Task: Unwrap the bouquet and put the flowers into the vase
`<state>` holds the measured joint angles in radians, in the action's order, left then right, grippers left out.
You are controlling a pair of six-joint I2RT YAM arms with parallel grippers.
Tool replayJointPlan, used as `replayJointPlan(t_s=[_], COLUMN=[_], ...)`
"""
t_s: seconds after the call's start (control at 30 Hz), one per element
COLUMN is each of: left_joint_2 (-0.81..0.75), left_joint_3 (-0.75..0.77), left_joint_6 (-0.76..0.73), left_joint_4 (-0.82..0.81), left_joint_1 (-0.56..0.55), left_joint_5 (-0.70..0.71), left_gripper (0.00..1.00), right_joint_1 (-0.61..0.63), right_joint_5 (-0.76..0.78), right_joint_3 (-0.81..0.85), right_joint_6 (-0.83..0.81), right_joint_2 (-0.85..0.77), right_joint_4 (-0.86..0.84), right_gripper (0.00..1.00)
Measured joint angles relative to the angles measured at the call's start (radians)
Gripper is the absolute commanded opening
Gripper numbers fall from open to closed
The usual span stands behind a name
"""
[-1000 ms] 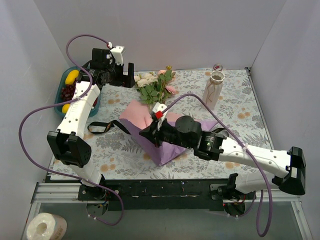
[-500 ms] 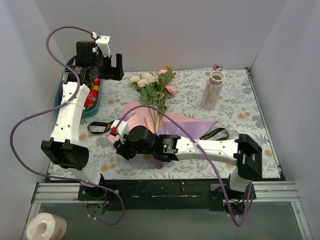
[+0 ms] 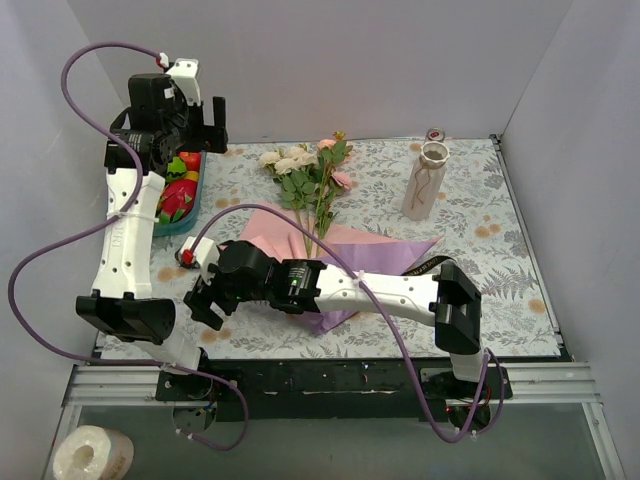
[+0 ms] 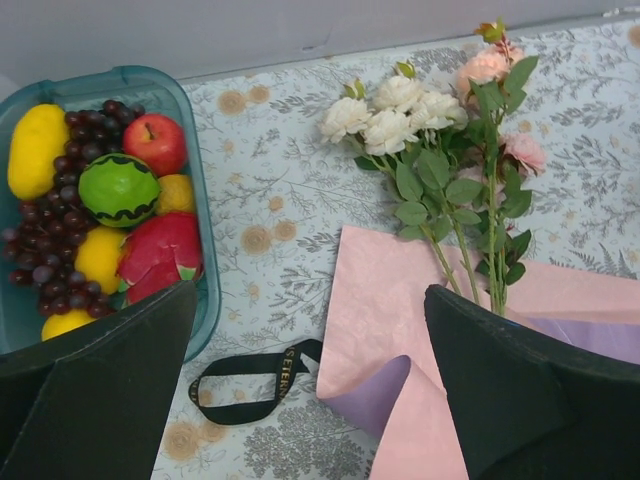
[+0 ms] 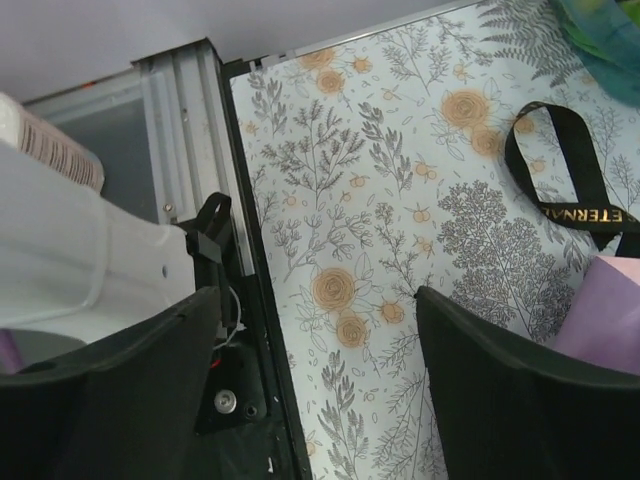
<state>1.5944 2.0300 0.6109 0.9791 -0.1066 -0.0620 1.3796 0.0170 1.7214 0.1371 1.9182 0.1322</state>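
Flowers (image 3: pixel 310 175) lie on the spread pink-and-purple paper (image 3: pixel 350 250) mid-counter (image 3: pixel 480 270), well apart from the upright vase (image 3: pixel 425 180), while my left tool (image 3: pixel 205 125) hangs wide open above the fruit tray (image 4: pixel 120 75) and my right tool (image 3: pixel 207 300) gapes empty near the counter's front-left edge.

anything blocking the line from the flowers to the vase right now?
Nothing visible. The fake roses with green leaves lie on the opened pink-and-purple paper; the slim cream ceramic vase stands upright to their right, only bare floral tablecloth between. The right arm crosses nearer the camera, over the paper's near end, outside that line.
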Motion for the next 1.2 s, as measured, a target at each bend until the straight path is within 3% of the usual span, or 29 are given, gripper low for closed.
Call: replayJointPlan(t_s=[0.13,0.27,0.4,0.5,0.63,0.73,0.77,0.87,1.1,1.2], left_joint_2=[0.0,-0.004,-0.015,-0.022,-0.021,-0.021,-0.021,-0.02,-0.018,-0.018], left_joint_3=[0.038,0.047,0.028,0.022,0.022,0.02,0.019,0.018,0.018,0.017], left_joint_6=[0.023,0.042,0.038,0.028,0.025,0.026,0.027,0.027,0.015,0.011], left_joint_4=[0.014,0.028,0.042,0.055,0.069,0.068,0.068,0.069,0.076,0.076], left_joint_1=[0.063,0.211,0.323,0.331,0.322,0.32,0.32,0.32,0.32,0.32], left_joint_5=[0.005,-0.061,-0.153,-0.245,-0.362,-0.426,-0.438,-0.462,-0.473,-0.472], left_gripper=[0.98,0.98,0.98,0.98,0.98,0.98,0.98,0.98,0.98,0.98], right_joint_1=[0.005,0.01,-0.025,-0.217,-0.637,-0.816,-0.842,-0.9,-0.938,-0.931], right_joint_5=[-0.049,-0.069,-0.039,-0.098,-0.163,-0.22,-0.247,-0.315,-0.394,-0.41], right_joint_3=[0.024,0.058,-0.073,-0.213,-0.383,-0.54,-0.58,-0.639,-0.715,-0.748], right_joint_6=[-0.009,-0.019,-0.045,-0.047,-0.043,-0.024,-0.014,0.013,0.046,0.058], right_joint_2=[0.002,-0.011,-0.172,-0.376,-0.563,-0.626,-0.629,-0.587,-0.444,-0.439], right_joint_4=[0.037,0.061,0.105,0.111,0.061,0.023,0.02,0.02,-0.007,-0.008], right_gripper=[0.91,0.93,0.93,0.93,0.93,0.84,0.71,0.58,0.39,0.38])
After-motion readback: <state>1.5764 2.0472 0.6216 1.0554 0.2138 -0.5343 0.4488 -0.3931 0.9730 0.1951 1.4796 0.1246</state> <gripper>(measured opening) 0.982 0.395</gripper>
